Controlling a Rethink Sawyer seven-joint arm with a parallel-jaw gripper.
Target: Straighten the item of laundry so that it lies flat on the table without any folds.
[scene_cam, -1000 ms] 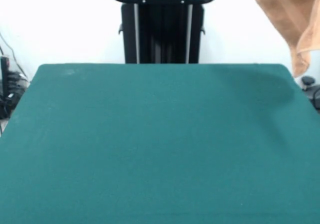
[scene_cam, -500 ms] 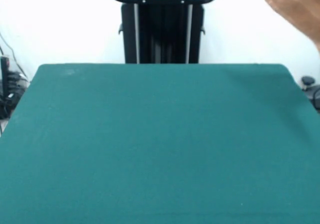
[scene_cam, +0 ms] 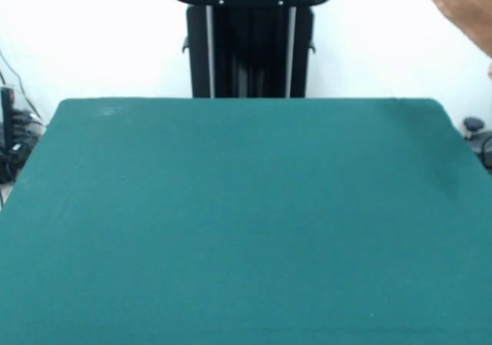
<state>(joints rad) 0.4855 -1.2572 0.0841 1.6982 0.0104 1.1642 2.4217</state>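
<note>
One corner of the towel (scene_cam: 465,11) hangs in the air at the upper right, off the table (scene_cam: 246,222) (nothing lies on it), so flattening hasn't begun; the gripper is out of sight.

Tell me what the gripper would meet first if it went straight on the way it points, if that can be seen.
It cannot be told: the gripper is out of view. Only a piece of the orange-tan towel shows, aloft at the upper right edge, not touching the green table.
</note>
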